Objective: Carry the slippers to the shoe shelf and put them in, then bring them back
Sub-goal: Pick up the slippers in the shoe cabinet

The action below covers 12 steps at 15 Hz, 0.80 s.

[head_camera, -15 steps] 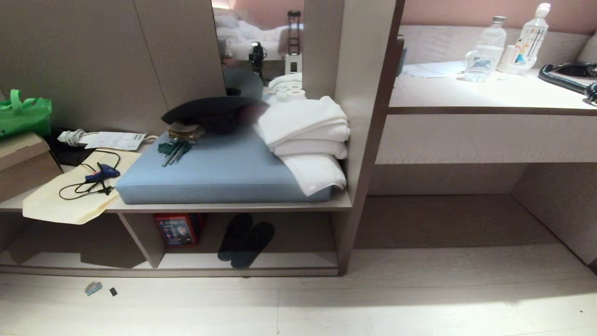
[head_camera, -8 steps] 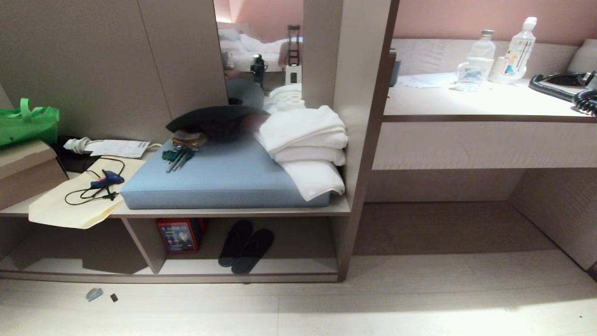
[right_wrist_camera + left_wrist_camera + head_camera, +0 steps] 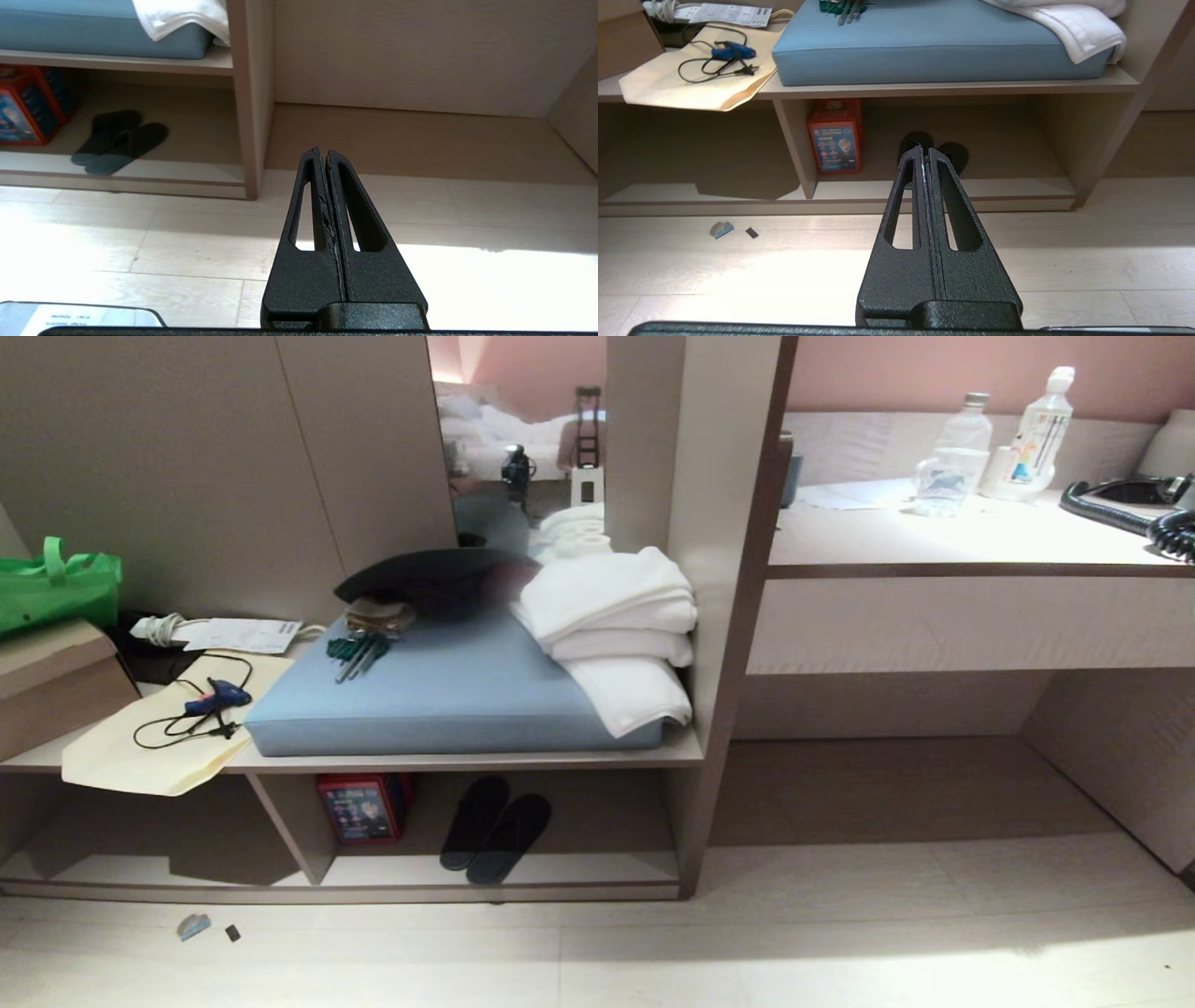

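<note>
- The slippers (image 3: 495, 829) were seen lying side by side in the right cubby of the shoe shelf (image 3: 504, 891), at 6 o'clock from the blue cushion (image 3: 448, 695).
- A red box (image 3: 359, 807) stood at their 9 o'clock.
- The left gripper (image 3: 924, 151) and the right gripper (image 3: 323, 151) were clenched on nothing, held above the floor (image 3: 747, 943), apart from the shelf.

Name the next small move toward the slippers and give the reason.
Probably bring the left gripper toward the slippers and open it: they lie together in the shoe shelf beside the red box, and both it and the right gripper are shut, empty.
</note>
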### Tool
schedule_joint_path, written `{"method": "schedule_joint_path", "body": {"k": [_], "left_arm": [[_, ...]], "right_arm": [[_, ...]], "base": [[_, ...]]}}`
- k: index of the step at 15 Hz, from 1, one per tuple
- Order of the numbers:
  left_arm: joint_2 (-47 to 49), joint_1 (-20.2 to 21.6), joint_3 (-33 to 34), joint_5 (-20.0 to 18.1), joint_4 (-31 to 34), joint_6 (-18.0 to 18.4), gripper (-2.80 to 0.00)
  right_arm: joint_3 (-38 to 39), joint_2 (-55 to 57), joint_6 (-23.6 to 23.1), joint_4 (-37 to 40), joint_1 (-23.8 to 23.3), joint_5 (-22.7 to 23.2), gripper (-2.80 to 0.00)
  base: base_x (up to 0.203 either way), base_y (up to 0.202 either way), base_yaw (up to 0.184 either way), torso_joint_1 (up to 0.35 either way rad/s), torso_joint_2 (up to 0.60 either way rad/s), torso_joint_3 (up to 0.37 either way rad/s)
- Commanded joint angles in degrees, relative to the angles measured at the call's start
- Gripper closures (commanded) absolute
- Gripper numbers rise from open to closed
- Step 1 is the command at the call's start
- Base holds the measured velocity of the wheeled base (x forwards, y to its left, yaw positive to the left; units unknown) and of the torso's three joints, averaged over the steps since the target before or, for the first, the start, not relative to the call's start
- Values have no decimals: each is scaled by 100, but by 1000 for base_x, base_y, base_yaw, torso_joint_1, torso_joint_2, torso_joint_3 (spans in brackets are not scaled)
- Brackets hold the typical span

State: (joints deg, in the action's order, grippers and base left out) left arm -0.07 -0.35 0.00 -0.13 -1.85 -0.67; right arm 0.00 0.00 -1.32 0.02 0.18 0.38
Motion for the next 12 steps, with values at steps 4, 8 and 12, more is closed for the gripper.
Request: {"method": "schedule_joint_path", "body": {"k": [4, 8, 12], "left_arm": [[7, 0, 44, -4, 18, 0, 0], [7, 0, 44, -4, 18, -3, 0], [7, 0, 44, -4, 18, -3, 0]], "right_arm": [[0, 0, -8, -2, -1, 6, 0], [0, 0, 0, -2, -1, 6, 0], [0, 0, 0, -2, -1, 6, 0]], "base": [[0, 187, -2, 5, 1, 2], [0, 196, -4, 2, 1, 6], [0, 193, -3, 4, 2, 3]]}}
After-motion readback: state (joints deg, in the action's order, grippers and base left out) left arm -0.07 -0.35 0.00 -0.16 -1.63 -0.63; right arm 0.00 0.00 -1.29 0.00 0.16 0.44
